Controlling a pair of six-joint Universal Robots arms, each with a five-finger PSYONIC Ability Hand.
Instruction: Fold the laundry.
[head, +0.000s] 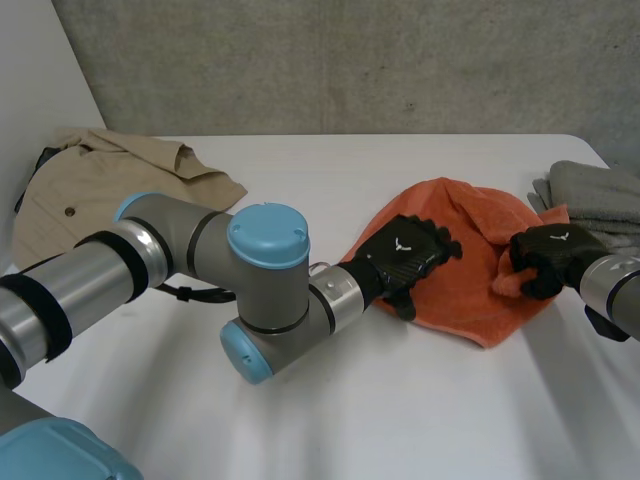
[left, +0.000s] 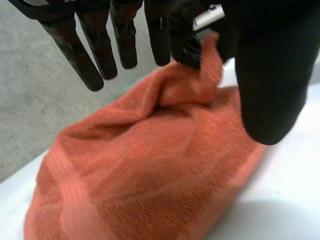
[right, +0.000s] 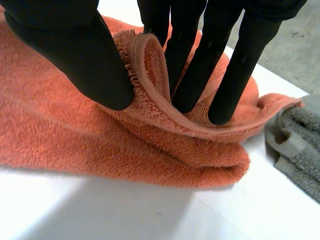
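Head view: an orange towel (head: 470, 290) lies rumpled on the white table (head: 400, 420), toward three o'clock from its middle. The left hand (head: 403, 255) is open at the towel's nine o'clock edge, with its fingers straight. The right hand (head: 545, 258) clamps the rolled hem at the three o'clock edge, thumb against fingers. Holding opposite edges would probably let the arms spread the towel flat before folding. Folded grey towels (head: 598, 198) sit at its two o'clock, and a beige shirt (head: 100, 185) at the table's ten o'clock.

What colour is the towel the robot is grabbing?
Orange. The towel shows best in the right wrist view, pinched by the right hand.
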